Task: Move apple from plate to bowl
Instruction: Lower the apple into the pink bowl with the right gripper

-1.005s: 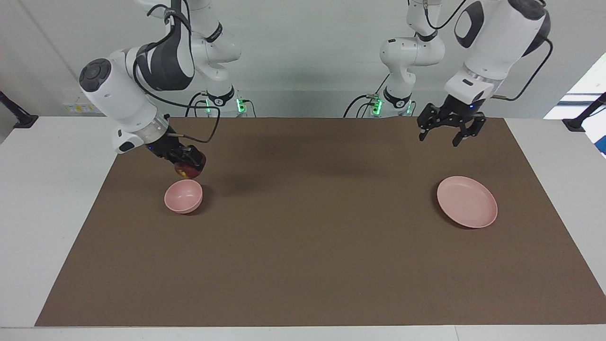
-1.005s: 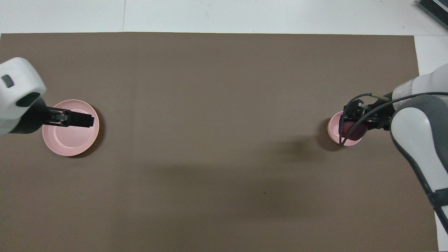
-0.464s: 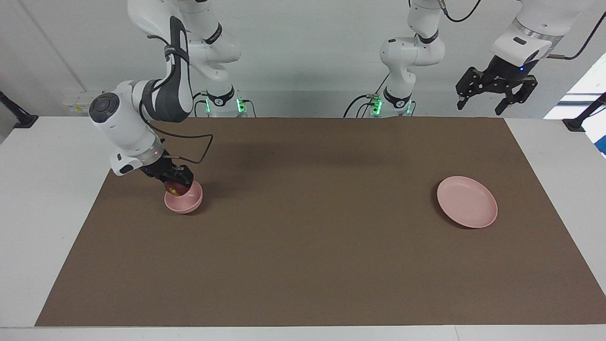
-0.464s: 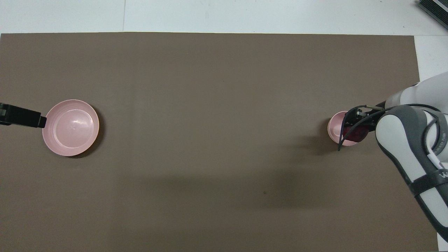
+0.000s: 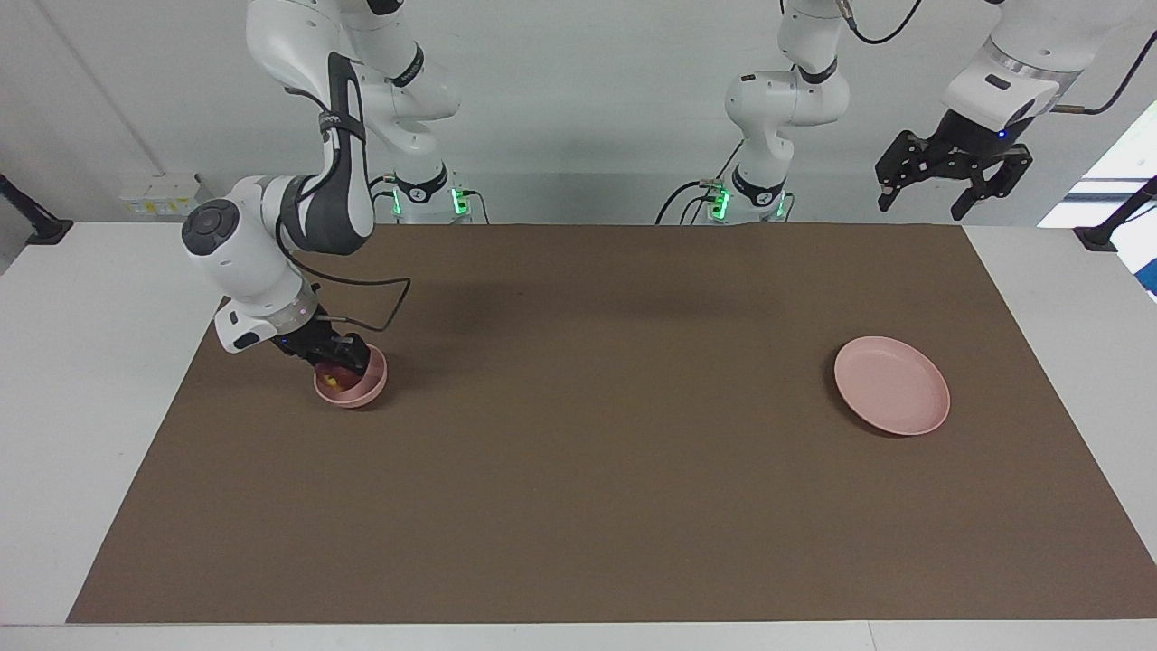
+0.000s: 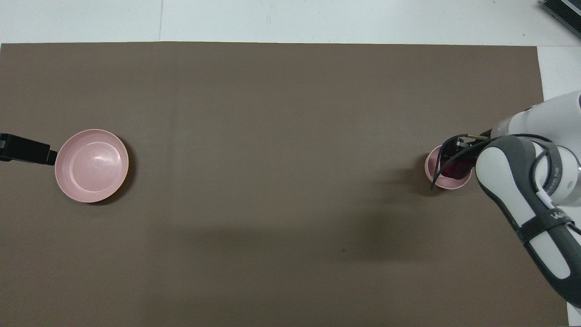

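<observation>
Down in the bowl (image 5: 351,383), at the right arm's end of the surface (image 5: 587,452), sits the apple (image 5: 332,377), with the right end effector (image 5: 343,360) clamped on it and reaching over the rim from the side nearer the robots. The facing view shows the apple's yellowish patch low inside the bowl; the overhead view shows only a dark red sliver of the apple (image 6: 455,171), because the right end effector and a black cable cover part of the bowl (image 6: 442,180) from above.

Well apart from it, toward the left arm's end of the brown mat (image 5: 587,524), lies the plate (image 5: 892,385), bare of anything. The overhead view shows the plate (image 6: 91,165) as a full circle with its inner ring, which the facing view flattens into an oval.

High in the air, over the left arm's end of the mat, the left end effector (image 5: 933,194) hangs with its fingers spread apart and nothing between them. The facing view shows it whole; the overhead view catches only a black tip of the left end effector (image 6: 27,151) at the picture's edge, just beside the plate's rim.
</observation>
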Controlling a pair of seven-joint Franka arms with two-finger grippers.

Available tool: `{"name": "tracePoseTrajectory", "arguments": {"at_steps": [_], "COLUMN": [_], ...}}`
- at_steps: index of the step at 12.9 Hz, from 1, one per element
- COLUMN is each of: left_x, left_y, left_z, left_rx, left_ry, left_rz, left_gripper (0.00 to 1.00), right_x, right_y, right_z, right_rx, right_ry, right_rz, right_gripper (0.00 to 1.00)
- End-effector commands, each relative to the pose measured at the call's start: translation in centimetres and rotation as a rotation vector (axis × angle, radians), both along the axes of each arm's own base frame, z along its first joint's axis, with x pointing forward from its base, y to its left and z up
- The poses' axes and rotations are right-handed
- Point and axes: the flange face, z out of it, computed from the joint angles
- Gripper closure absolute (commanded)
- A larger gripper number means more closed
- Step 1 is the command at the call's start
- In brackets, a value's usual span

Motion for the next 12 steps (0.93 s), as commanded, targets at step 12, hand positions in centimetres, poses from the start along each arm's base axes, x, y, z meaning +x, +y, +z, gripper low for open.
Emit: {"name": "tracePoseTrajectory", "arguments": {"at_steps": [12], "left_x": [-0.4], "left_y": [0.6], "left_z": [0.4], "left_rx": [0.015], "left_ry": [0.008], "left_rz": [0.005], "left_gripper": [0.00], "right_x": [0.5], "right_y": [-0.2], "right_z": [-2.8], "right_rx": [-0.022], "right_ry": [0.015], "right_rz": [0.020], "right_gripper": [1.00]}}
